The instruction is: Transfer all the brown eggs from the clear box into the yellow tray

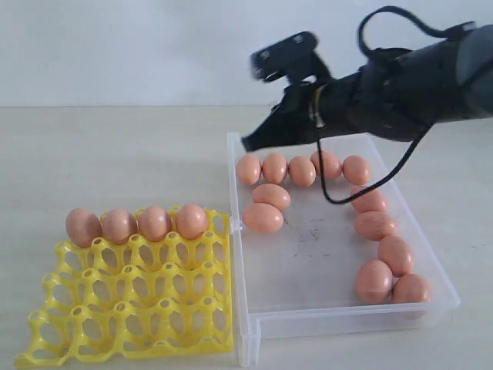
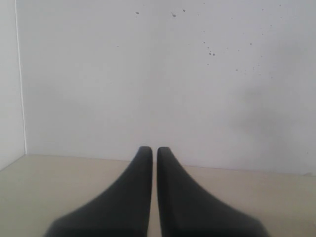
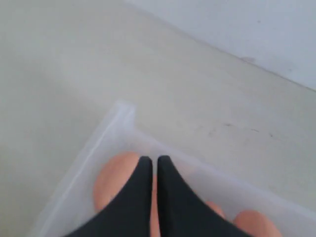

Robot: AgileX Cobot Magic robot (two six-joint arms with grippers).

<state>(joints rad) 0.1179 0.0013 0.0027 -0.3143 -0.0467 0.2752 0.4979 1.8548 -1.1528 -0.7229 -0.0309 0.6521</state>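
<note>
Several brown eggs (image 1: 302,171) lie in the clear box (image 1: 331,308), in a row along its far wall, two near the left wall and a column down the right side. Several more eggs (image 1: 154,223) fill the far row of the yellow tray (image 1: 131,308), left of the box. My right gripper (image 1: 246,143) hangs shut and empty above the box's far left corner; the right wrist view has its fingertips (image 3: 145,165) over an egg (image 3: 116,180) by the box wall (image 3: 98,143). My left gripper (image 2: 154,150) is shut, empty, facing a wall, out of the exterior view.
The box and tray sit side by side on a pale table (image 1: 115,154) with a white wall (image 1: 115,46) behind. A black cable (image 1: 339,193) loops from the right arm down over the far eggs.
</note>
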